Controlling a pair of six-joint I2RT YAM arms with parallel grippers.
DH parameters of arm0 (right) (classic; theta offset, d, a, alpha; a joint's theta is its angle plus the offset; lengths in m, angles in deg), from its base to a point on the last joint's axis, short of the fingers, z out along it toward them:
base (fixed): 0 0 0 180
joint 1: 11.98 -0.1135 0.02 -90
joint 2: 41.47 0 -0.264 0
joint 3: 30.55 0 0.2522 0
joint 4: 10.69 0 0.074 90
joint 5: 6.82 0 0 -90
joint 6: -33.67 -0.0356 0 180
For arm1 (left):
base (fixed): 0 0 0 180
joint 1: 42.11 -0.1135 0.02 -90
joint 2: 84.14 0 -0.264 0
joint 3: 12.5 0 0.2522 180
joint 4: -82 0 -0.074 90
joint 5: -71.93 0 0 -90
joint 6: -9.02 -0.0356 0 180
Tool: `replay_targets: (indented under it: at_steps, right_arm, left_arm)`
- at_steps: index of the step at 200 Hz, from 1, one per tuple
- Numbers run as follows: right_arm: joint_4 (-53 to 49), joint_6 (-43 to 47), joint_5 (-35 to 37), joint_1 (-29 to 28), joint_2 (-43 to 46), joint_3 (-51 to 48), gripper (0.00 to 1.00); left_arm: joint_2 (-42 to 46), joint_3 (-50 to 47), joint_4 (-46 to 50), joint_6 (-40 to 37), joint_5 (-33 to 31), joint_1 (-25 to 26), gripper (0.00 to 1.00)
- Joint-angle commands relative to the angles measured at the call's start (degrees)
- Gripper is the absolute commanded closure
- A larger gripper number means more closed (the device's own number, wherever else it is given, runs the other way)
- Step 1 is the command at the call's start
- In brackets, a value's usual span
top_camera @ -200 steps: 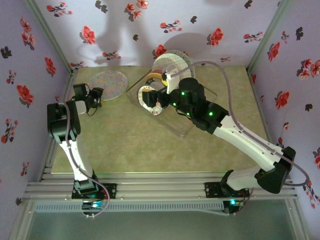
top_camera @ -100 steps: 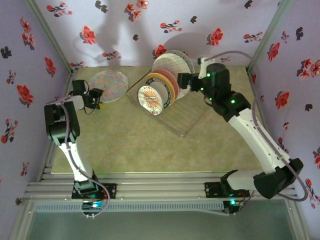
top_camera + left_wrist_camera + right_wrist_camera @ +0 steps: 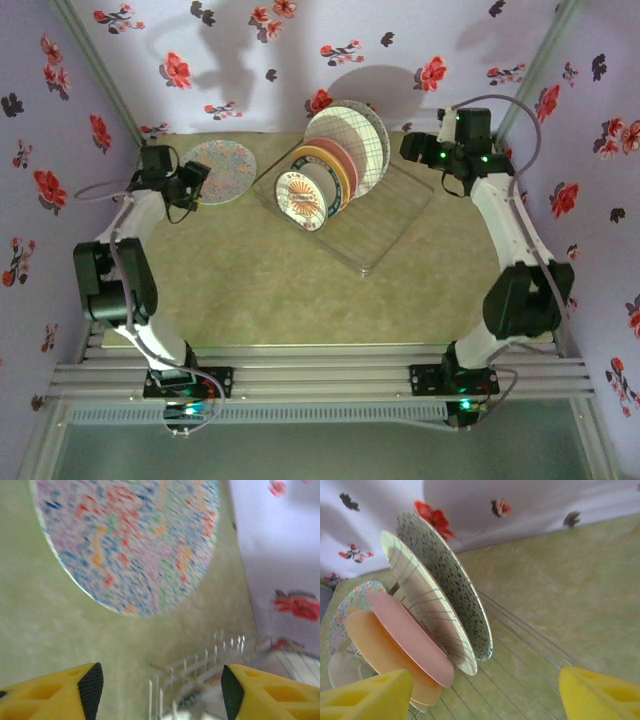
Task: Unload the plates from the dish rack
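While left fingers [image 3: 50, 692] and right fingers [image 3: 600, 690] gape apart, 6 plates [image 3: 350, 145] stand between them.

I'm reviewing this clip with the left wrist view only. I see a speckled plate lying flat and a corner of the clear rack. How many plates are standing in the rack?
Observer: Six, on edge in the rack: a blue-speckled plate at the back, then a lined plate, a pink plate, an orange plate, a dark-banded plate and a small white plate at the other end.
Operator: Is the right end effector gripping one?
Observer: No. The right end effector is open, beside the row.
Operator: Where does the left arm sit from above?
Observer: The left end effector is at the left edge of the flat plate, left of the rack.
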Motion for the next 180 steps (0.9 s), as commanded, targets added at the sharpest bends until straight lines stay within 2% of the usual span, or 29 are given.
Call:
replay_targets:
  at_steps: [1, 27, 82, 129, 180]
  right_arm:
    - [3.8, 2.0, -10.8, 0.9, -4.8, 4.3, 0.27]
    - [2.6, 6.3, -16.0, 1.2, -11.5, 8.9, 0.34]
    - [-1.0, 14.4, -18.4, 1.2, -20.5, 16.9, 0.42]
    - [-3.0, 17.8, -18.1, 1.4, -24.1, 20.1, 0.50]
    - [-4.2, 20.8, -19.8, 1.5, -26.3, 22.2, 0.55]
  left_arm:
    - [7.1, 0.7, 6.5, -5.9, -5.2, 6.1, 0.32]
    - [14.5, -1.5, 7.0, -8.9, -8.7, 13.9, 0.30]
    - [27.5, -7.2, 1.8, -13.5, -10.0, 27.1, 0.32]
    - [33.0, -8.0, 3.4, -13.1, -10.2, 29.2, 0.33]
    - [33.5, -6.4, 3.3, -14.6, -10.0, 29.7, 0.33]
